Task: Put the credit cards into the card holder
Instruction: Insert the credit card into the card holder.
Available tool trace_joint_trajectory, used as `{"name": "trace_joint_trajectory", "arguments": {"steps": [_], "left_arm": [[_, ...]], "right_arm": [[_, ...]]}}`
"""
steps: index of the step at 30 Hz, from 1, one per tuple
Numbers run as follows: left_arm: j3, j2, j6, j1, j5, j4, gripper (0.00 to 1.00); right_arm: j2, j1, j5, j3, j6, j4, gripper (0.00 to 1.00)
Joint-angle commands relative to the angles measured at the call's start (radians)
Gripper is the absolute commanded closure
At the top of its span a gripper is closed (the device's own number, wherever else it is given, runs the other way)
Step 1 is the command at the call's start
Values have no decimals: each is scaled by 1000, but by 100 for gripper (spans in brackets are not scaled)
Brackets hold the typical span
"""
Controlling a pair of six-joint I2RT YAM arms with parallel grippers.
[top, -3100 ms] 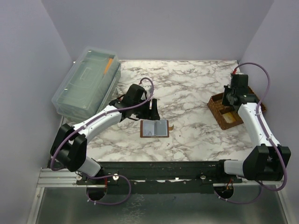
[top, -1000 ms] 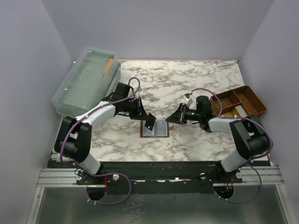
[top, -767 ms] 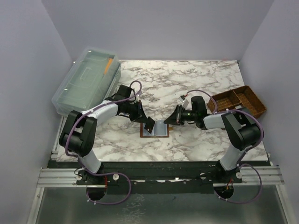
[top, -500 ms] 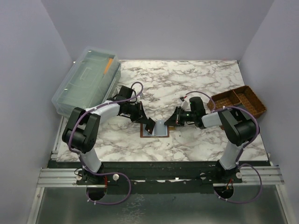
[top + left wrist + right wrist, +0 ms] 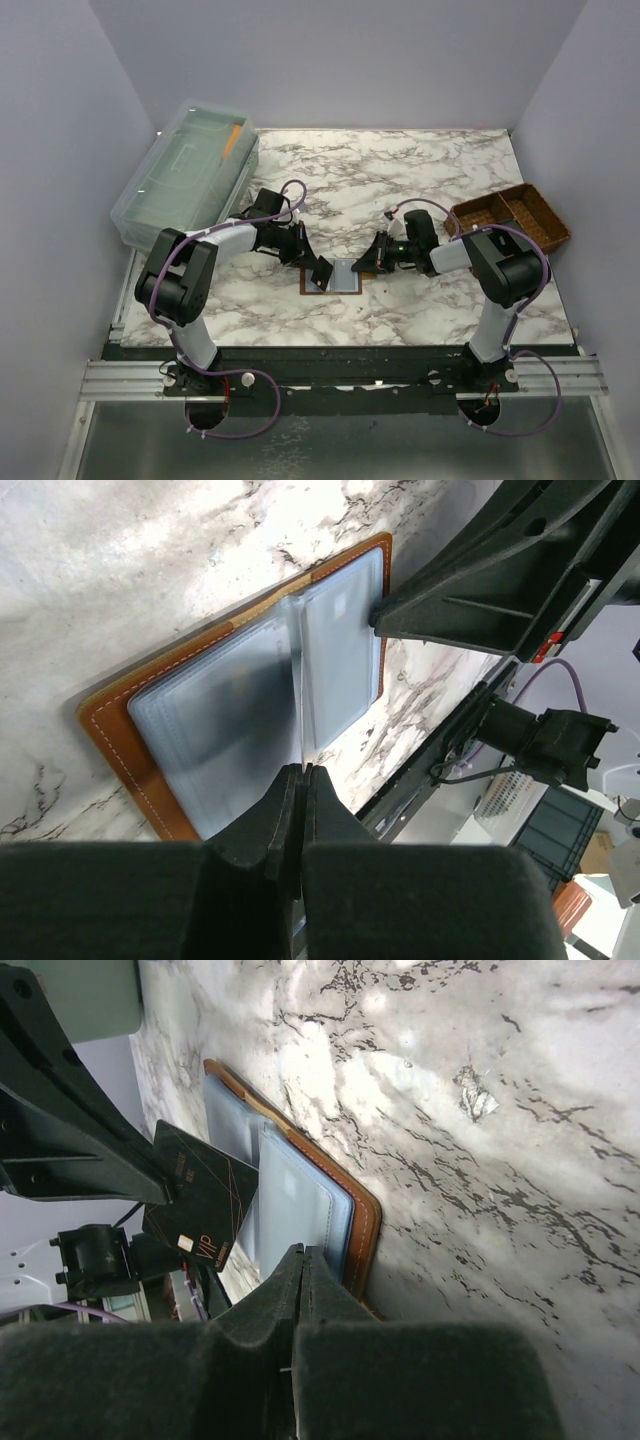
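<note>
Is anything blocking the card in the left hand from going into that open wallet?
Nothing visible. The dark card, pinched in the left hand, is poised over the open wallet's sleeves. The right hand sits at the wallet's edge, beside that path, not across it.

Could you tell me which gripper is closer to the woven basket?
Right. The right gripper sits at the open wallet's right edge, on the basket's side; the left gripper is at the wallet's left edge, farther off.
</note>
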Motion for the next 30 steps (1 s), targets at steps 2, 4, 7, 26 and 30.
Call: {"name": "trace_joint_trajectory", "arguments": {"steps": [2, 4, 7, 26, 30], "left_arm": [[-19, 33, -19, -2, 72, 52, 100], [-22, 34, -23, -2, 76, 59, 100], [-27, 41, -29, -3, 87, 70, 100], [-92, -24, -53, -7, 101, 141, 100], [-98, -32, -53, -8, 104, 143, 100]], "right_arm": [[37, 3, 29, 5, -27, -10, 100], [35, 4, 27, 5, -27, -9, 100], [37, 4, 27, 3, -27, -7, 100], [45, 4, 13, -4, -30, 6, 100], [42, 4, 15, -6, -35, 0, 100]]}}
